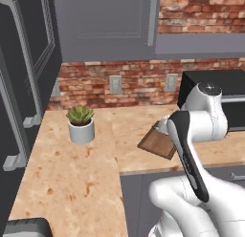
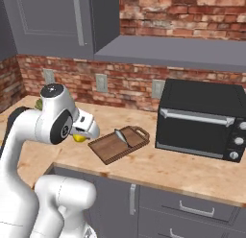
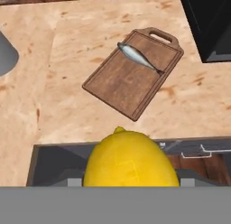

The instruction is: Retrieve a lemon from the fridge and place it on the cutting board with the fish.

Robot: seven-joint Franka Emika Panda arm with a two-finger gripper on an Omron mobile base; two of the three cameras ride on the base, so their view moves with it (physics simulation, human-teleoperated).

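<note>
Hand (image 2: 81, 135) clamped on the lemon (image 3: 131, 159). Cutting board (image 3: 131, 78) lies ahead on the counter (image 3: 67, 105), long axis diagonal, fish (image 3: 139, 57) towards its handle end.

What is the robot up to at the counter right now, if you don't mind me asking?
The arm is carrying a lemon in its gripper, held above the counter's front edge, short of the wooden cutting board. A small silver fish lies near the board's handle end. The board sits beside a black countertop oven, and a potted succulent stands further left. The lemon is not on the board yet.
</note>
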